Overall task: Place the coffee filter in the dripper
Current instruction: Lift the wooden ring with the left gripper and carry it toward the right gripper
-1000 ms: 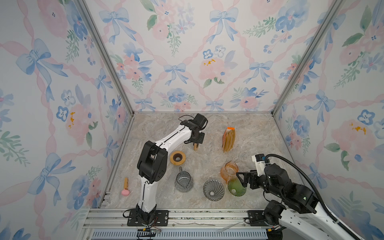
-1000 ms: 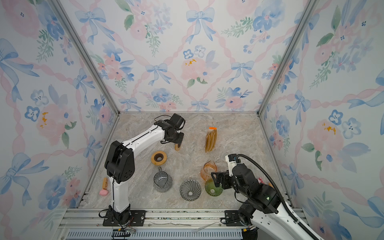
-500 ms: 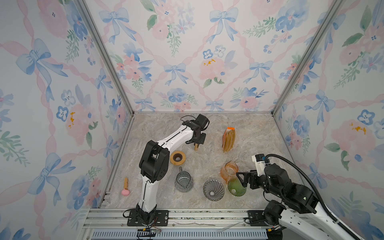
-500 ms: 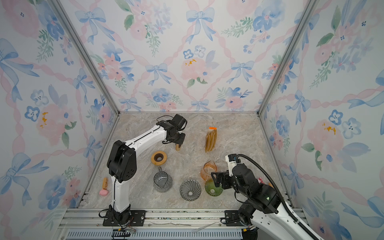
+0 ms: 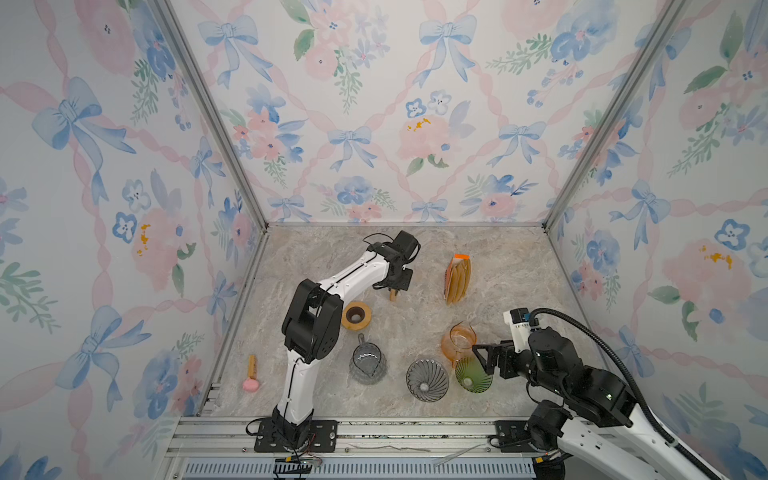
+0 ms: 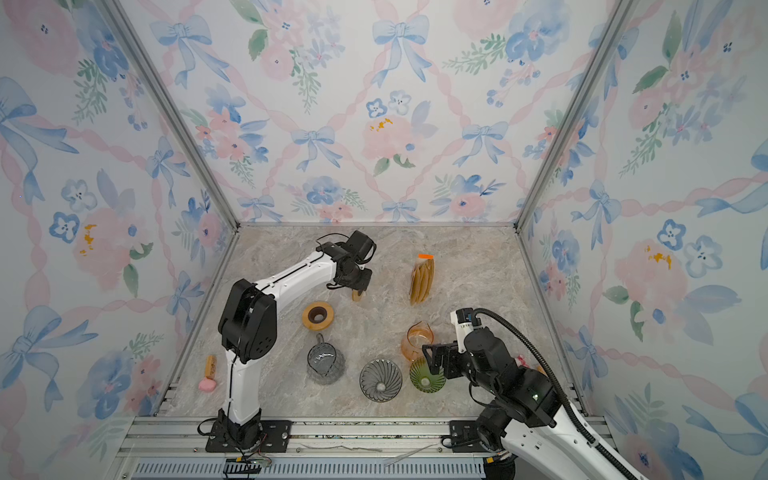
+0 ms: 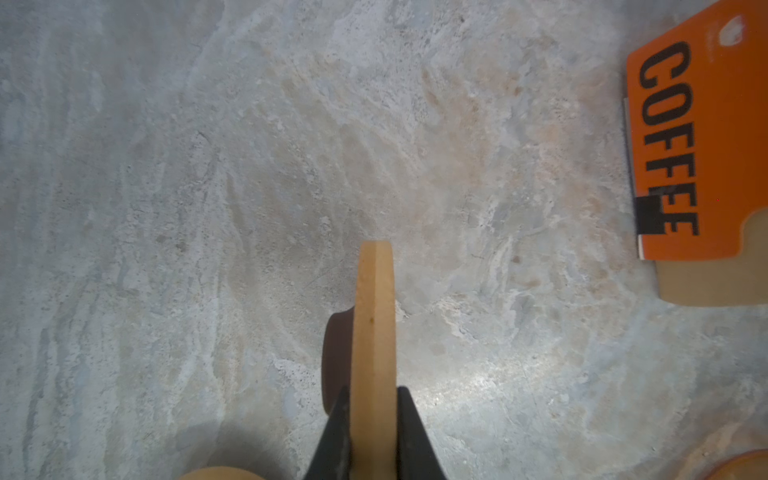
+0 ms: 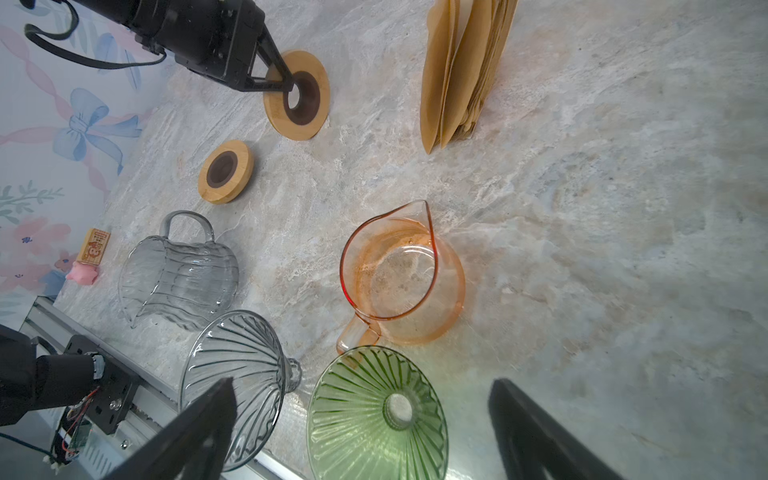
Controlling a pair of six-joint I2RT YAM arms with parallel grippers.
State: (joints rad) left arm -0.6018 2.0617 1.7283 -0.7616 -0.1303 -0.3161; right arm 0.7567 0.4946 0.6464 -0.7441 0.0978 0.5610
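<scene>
Though a second has gone by, your left claw (image 7: 372, 399) has hardly budged: it stays pinched on the ring (image 7: 372, 316), held on edge just beside the filters (image 5: 457, 278), which stand untouched. Your right claw (image 8: 363, 386) gapes wide and empty over the green dripper (image 8: 376, 415), well in front of the filters. So you have gained nothing yet, and a filter is still to be picked.

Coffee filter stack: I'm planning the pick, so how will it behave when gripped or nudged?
The coffee filter stack is thin fanned paper, so likely light and floppy. It stands on edge, so a nudge would probably tip it.
</scene>
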